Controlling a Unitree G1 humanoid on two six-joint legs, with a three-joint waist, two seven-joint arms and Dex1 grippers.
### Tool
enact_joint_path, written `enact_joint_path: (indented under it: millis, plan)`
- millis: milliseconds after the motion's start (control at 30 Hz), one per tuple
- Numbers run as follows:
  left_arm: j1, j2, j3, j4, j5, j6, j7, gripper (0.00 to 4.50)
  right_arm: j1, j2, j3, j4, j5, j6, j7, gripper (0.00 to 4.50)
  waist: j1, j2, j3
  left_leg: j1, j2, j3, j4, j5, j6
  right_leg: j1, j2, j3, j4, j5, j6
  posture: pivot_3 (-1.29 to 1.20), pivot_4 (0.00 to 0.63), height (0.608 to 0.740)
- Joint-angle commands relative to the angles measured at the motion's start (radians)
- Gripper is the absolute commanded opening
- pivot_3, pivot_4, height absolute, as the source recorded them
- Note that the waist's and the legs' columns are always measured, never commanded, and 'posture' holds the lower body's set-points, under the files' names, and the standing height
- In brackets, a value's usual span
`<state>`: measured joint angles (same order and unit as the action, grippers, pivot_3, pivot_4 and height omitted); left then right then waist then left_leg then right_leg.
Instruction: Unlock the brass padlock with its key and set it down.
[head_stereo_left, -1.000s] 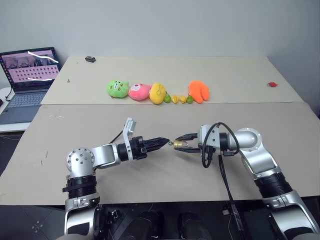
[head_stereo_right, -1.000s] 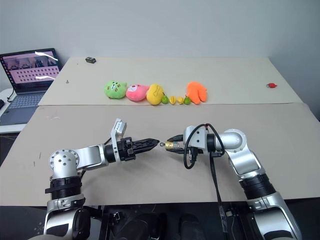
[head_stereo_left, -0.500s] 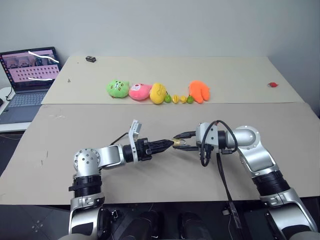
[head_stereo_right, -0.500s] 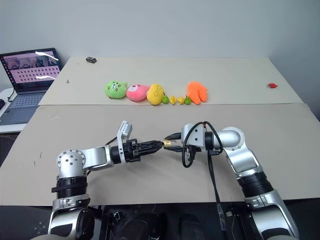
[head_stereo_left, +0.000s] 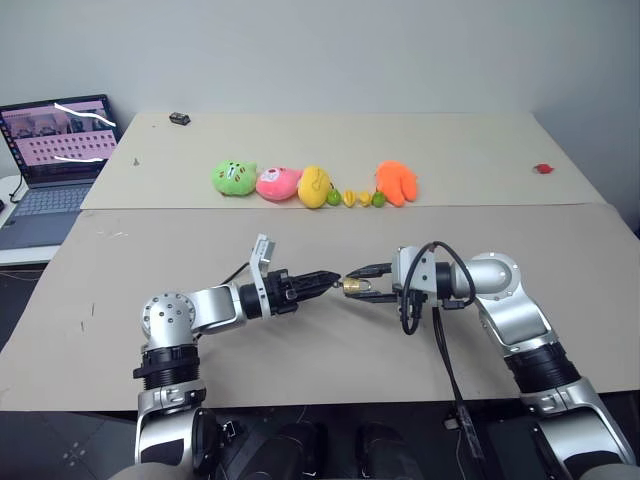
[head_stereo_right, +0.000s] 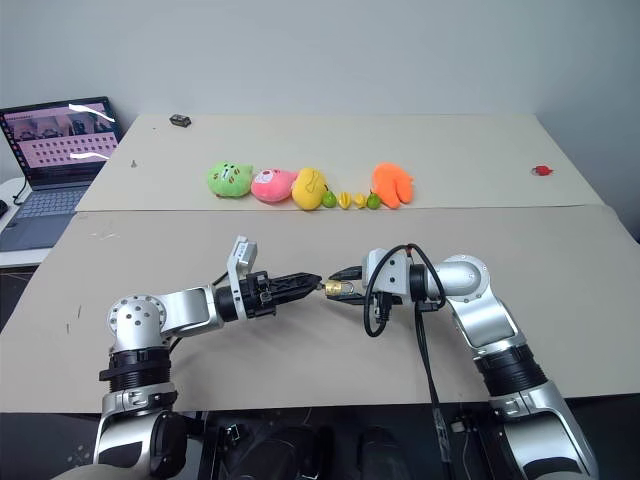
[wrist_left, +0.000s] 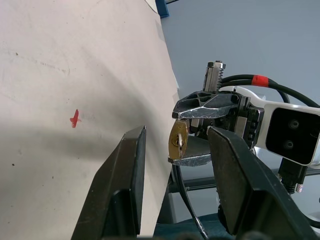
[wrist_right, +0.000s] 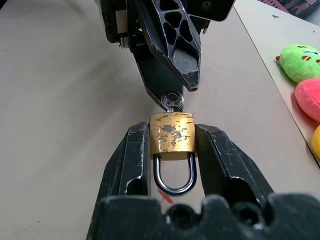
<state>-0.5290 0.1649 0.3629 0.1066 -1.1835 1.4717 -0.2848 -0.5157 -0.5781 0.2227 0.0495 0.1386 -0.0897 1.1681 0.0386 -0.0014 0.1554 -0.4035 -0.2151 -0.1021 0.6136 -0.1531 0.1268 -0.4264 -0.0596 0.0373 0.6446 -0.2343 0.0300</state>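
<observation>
The right wrist view shows the right hand clamped on the small scuffed brass padlock with a silver shackle, held above the tan counter, and the tiny silver key standing in the padlock's far end. There the left hand's fingertips hide part of the key's head, so I cannot tell whether they grip it. In the left wrist view its fingers stand apart either side of the padlock's edge, with bare counter around both hands.

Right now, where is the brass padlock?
The brass padlock is clamped between the right gripper fingers, held above the near table at its middle. The key sticks out of it toward the left gripper.
</observation>
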Motion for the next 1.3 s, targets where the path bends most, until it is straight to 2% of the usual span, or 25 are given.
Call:
enact_joint_path:
  millis: [33,167,267,367,400,1033,1300]
  plan:
    - [-0.007,-0.008,-0.004,-0.018,-0.026,0.008,-0.003,2.04,-0.016,0.0,-0.018,-0.018,0.012,-0.007,-0.01,0.93,0.0,0.0,0.0,0.0,0.0,0.0,0.0,0.0,0.0,0.0,0.0,0.0,0.0,0.0,0.0,0.0,0.15,0.74]
    - [-0.007,-0.005,0.003,-0.015,-0.025,0.011,-0.002,2.04,-0.016,0.002,-0.016,-0.016,0.011,-0.009,-0.01,0.93,0.0,0.0,0.0,0.0,0.0,0.0,0.0,0.0,0.0,0.0,0.0,0.0,0.0,0.0,0.0,0.0,0.15,0.74]
    - [-0.005,0.0,0.01,-0.013,-0.023,0.008,-0.001,1.33,-0.015,0.001,-0.016,-0.005,0.009,-0.016,-0.008,0.93,0.0,0.0,0.0,0.0,0.0,0.0,0.0,0.0,0.0,0.0,0.0,0.0,0.0,0.0,0.0,0.0,0.15,0.74]
    - [0.0,0.001,0.017,-0.017,-0.022,0.002,0.004,0.2,-0.015,0.001,-0.015,0.009,0.005,-0.023,-0.006,0.93,0.0,0.0,0.0,0.0,0.0,0.0,0.0,0.0,0.0,0.0,0.0,0.0,0.0,0.0,0.0,0.0,0.15,0.74]
    - [0.001,0.002,0.019,-0.016,-0.021,0.0,0.004,0.09,-0.016,0.001,-0.014,0.014,0.004,-0.025,-0.006,0.93,0.0,0.0,0.0,0.0,0.0,0.0,0.0,0.0,0.0,0.0,0.0,0.0,0.0,0.0,0.0,0.0,0.15,0.74]
    - [0.02,0.005,-0.04,-0.054,-0.015,0.012,-0.021,0.09,-0.033,0.007,-0.012,0.023,0.006,-0.034,-0.003,0.93,-0.001,0.0,0.0,0.0,0.0,0.0,0.0,0.0,0.0,0.0,0.0,0.0,0.0,0.0,0.0,0.0,0.15,0.74]
    - [0.004,0.022,-0.019,-0.031,-0.003,-0.017,-0.016,0.09,-0.034,0.008,-0.011,0.03,0.004,-0.039,-0.003,0.93,0.0,0.0,0.0,0.0,0.0,0.0,0.0,0.0,0.0,0.0,0.0,0.0,0.0,0.0,0.0,0.0,0.15,0.74]
